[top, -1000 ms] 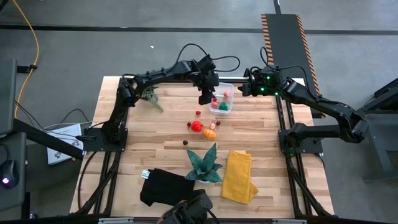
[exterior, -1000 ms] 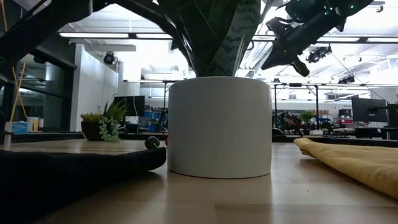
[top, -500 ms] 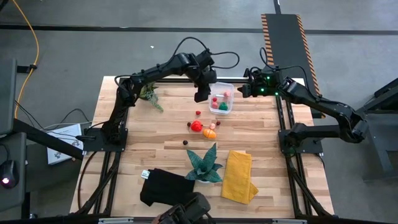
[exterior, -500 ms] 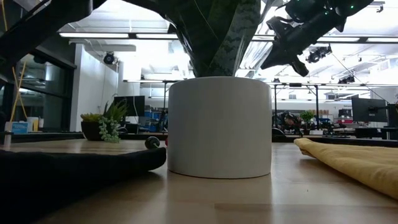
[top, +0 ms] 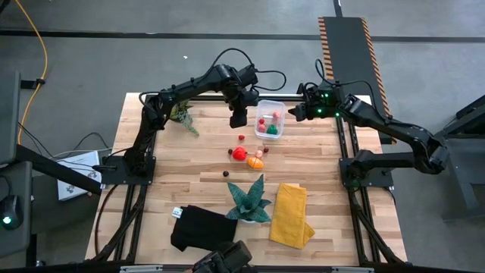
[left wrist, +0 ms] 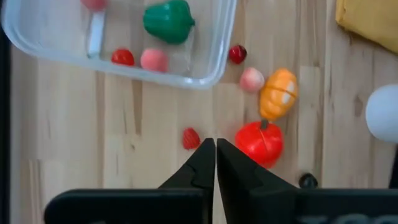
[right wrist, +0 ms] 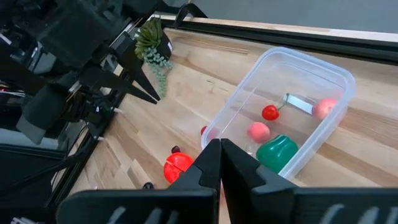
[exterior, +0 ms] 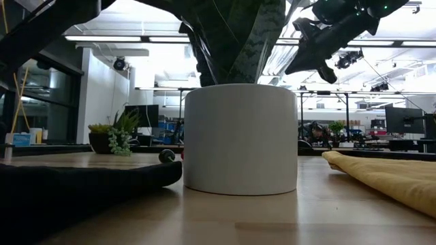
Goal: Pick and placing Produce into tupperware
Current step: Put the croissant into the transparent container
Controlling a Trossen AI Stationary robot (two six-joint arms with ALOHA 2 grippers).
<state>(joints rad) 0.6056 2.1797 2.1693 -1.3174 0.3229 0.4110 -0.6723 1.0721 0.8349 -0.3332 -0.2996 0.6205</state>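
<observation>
The tupperware [left wrist: 118, 43] at the table's far edge holds four produce pieces; seven lie on the wood near it. My left gripper [left wrist: 215, 146] hovers beside it, jaws closed and empty; my right gripper [right wrist: 220, 149] waits likewise

The left pincer [top: 237, 119] hangs beside the tupperware [top: 270, 119]. Loose produce [top: 248, 155] lies on the counter [top: 151, 189] nearby.

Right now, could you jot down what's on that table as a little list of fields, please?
tub: clear, holds a green piece, one red and two pink pieces
loose produce: red tomato, orange piece, small pink, red and dark bits on the wood
left gripper: shut, empty, beside the tub
right gripper: shut, empty, beside the tub
other: teal plant, yellow cloth, black cloth
</observation>
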